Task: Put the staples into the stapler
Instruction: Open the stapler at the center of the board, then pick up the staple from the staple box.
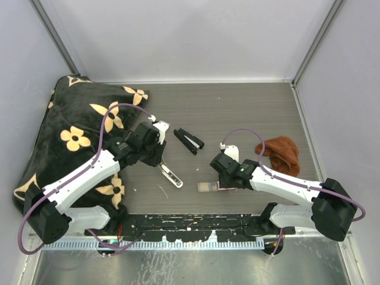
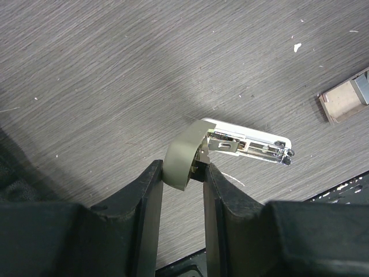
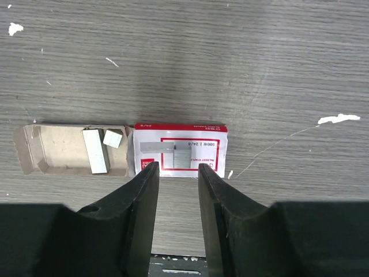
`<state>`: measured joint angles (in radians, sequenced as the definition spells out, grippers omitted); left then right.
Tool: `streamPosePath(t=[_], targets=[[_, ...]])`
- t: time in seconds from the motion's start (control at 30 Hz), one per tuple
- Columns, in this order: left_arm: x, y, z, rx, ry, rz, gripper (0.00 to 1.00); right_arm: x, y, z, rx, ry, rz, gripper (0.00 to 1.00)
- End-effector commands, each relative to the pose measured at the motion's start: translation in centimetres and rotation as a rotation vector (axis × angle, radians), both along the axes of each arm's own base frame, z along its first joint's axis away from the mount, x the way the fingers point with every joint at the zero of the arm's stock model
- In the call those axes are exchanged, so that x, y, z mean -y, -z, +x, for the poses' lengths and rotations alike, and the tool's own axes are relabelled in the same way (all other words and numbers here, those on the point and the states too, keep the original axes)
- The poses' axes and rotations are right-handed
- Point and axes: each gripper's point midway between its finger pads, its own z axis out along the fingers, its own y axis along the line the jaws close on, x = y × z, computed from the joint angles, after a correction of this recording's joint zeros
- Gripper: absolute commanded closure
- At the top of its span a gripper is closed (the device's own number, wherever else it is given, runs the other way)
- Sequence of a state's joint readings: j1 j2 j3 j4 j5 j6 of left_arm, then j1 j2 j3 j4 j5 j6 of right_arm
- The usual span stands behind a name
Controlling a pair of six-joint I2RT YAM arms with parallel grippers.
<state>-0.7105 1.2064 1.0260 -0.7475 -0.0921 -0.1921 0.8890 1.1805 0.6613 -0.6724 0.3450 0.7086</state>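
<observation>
The stapler [image 2: 253, 144] lies open on the table, its silver magazine exposed and its olive-green top [image 2: 183, 154] swung up. My left gripper [image 2: 181, 173] is shut on the green top at its raised free end; it also shows in the top view [image 1: 157, 155]. The staples [image 3: 95, 151], a silvery strip with a short piece [image 3: 112, 138] beside it, lie in the brown cardboard tray [image 3: 57, 151]. The red-and-white box [image 3: 180, 149] lies right of the tray. My right gripper [image 3: 177, 168] is open and empty, just above the box's near edge.
A black oblong tool [image 1: 189, 141] lies at mid-table beyond the stapler [image 1: 171, 175]. A brown cloth [image 1: 279, 153] is bunched at the right. A black flowered blanket [image 1: 71, 136] covers the left side. Grey walls enclose the table.
</observation>
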Motion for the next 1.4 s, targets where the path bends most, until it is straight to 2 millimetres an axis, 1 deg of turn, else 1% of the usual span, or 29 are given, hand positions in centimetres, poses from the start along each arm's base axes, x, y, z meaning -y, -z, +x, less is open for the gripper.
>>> streamPosePath(t=[0.0, 0.2, 0.57, 0.77, 0.93, 1.1, 1.2, 1.37], targets=[[0.7, -1.3, 1.1, 0.066, 0.006, -0.041, 1.0, -1.5, -0.8, 1.2, 0.045, -0.017, 0.038, 0.62], [0.7, -1.3, 1.1, 0.065, 0.007, -0.041, 1.0, -1.4, -0.1, 1.0, 0.026, -0.001, 0.026, 0.64], [0.8, -1.3, 1.1, 0.064, 0.01, -0.043, 1.0, -0.9, 0.7, 0.1, -0.003, 0.042, 0.02, 0.64], [0.8, -1.2, 1.1, 0.063, 0.008, -0.042, 1.0, -0.3, 0.4, 0.1, 0.006, 0.057, -0.002, 0.63], [0.8, -1.3, 1.0, 0.061, 0.01, -0.045, 1.0, 0.6, 0.7, -0.1, 0.001, 0.075, -0.04, 0.64], [0.8, -1.3, 1.0, 0.064, 0.011, -0.046, 1.0, 0.2, 1.0, -0.2, 0.0, 0.071, -0.014, 0.65], [0.8, -1.4, 1.0, 0.064, 0.01, -0.047, 1.0, -0.4, 1.0, 0.0, 0.0, 0.058, 0.014, 0.65], [0.8, -1.4, 1.0, 0.064, 0.011, -0.048, 1.0, -0.3, 1.2, 0.2, 0.002, 0.064, 0.006, 0.66]])
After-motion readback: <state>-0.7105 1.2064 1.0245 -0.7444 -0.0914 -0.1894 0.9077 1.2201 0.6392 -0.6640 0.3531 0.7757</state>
